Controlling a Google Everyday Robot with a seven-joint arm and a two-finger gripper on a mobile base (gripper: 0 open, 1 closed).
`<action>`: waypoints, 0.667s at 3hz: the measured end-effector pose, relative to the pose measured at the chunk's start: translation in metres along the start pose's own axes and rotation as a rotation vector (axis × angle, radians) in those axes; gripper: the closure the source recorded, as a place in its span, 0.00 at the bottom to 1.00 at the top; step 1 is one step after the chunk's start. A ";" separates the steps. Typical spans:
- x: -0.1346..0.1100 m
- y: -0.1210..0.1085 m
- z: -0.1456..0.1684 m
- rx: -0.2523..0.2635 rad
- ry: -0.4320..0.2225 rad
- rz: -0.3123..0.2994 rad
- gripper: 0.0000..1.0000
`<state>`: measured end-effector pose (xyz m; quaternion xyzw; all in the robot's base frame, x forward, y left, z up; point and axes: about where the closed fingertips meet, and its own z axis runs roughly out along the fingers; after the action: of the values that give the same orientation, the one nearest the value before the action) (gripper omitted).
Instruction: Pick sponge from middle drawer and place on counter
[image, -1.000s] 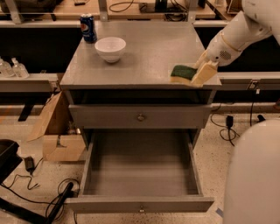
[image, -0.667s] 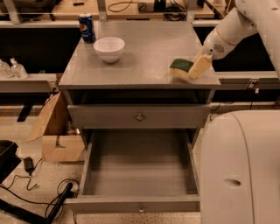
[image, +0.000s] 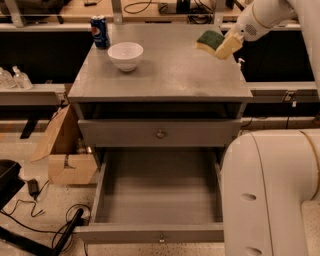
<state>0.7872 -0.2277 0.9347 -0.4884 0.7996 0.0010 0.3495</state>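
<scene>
My gripper (image: 220, 47) is at the counter's far right corner, shut on the sponge (image: 209, 39). The sponge shows its dark green face over a yellow layer. It hangs tilted well above the gray counter (image: 165, 75), not touching it. The middle drawer (image: 160, 187) is pulled out below, and its gray interior holds nothing.
A white bowl (image: 125, 55) and a blue soda can (image: 100, 32) stand at the counter's back left. A closed gray drawer front (image: 160, 133) with a knob sits above the open drawer. My white body (image: 270, 195) fills the lower right. A cardboard box (image: 65, 150) and cables lie on the floor at the left.
My gripper has carried the sponge from the counter's right front edge toward the far right corner. My white body now covers more of the lower right.
</scene>
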 end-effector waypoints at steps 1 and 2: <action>-0.013 -0.022 0.008 0.078 -0.054 0.017 1.00; -0.013 -0.034 0.025 0.107 -0.100 0.039 0.86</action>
<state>0.8313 -0.2264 0.9341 -0.4527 0.7894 -0.0106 0.4145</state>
